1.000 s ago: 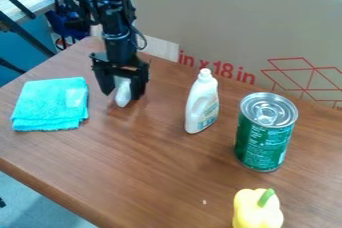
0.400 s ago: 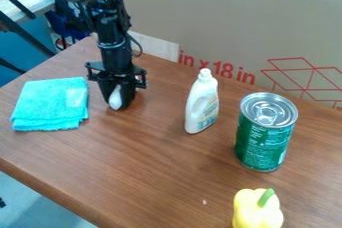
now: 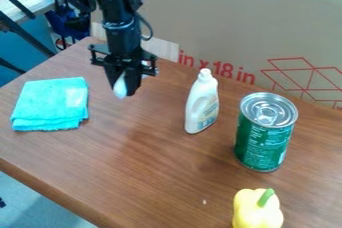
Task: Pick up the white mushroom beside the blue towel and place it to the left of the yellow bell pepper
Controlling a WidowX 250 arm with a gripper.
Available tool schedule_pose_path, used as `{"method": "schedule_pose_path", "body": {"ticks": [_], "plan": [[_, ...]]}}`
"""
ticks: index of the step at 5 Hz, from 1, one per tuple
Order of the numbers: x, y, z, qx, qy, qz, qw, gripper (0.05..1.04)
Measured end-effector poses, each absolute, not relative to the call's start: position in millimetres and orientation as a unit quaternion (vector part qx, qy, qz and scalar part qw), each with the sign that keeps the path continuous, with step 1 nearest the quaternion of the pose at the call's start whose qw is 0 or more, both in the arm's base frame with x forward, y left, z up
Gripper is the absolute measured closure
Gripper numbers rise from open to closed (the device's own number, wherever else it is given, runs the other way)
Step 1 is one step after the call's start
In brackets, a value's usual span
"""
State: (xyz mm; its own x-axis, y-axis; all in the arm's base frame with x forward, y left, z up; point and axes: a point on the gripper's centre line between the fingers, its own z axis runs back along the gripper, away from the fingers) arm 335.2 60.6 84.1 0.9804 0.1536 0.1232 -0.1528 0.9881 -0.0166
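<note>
my claw (image 3: pixel 125 91) is closed around the white thing (image 3: pixel 120 86), up over the counter (image 3: pixel 157 172), between the cloth (image 3: pixel 52 103) and the bottle (image 3: pixel 202 103), near neither can (image 3: pixel 265 134) nor pepper (image 3: pixel 257 212).

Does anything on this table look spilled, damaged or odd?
Nothing looks spilled or damaged: the white bottle and green can stand upright. The only oddity is a tiny pale speck beside the yellow pepper.
</note>
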Motion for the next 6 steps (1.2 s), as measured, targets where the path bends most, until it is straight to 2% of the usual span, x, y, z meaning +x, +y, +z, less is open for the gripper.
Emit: {"method": "schedule_pose_path", "body": {"ticks": [1,3,4,6], "plan": [[316.1,29.2,88.6,0.000,-0.035,0.052,0.998,0.760],[281.9,-33.4,80.6,0.006,0.036,0.005,0.999,0.759],[266.6,-59.4,73.5,0.002,0.058,-0.015,0.998,0.760],[252.4,-76.8,54.4,-0.024,0.133,-0.027,0.991,0.760]]}}
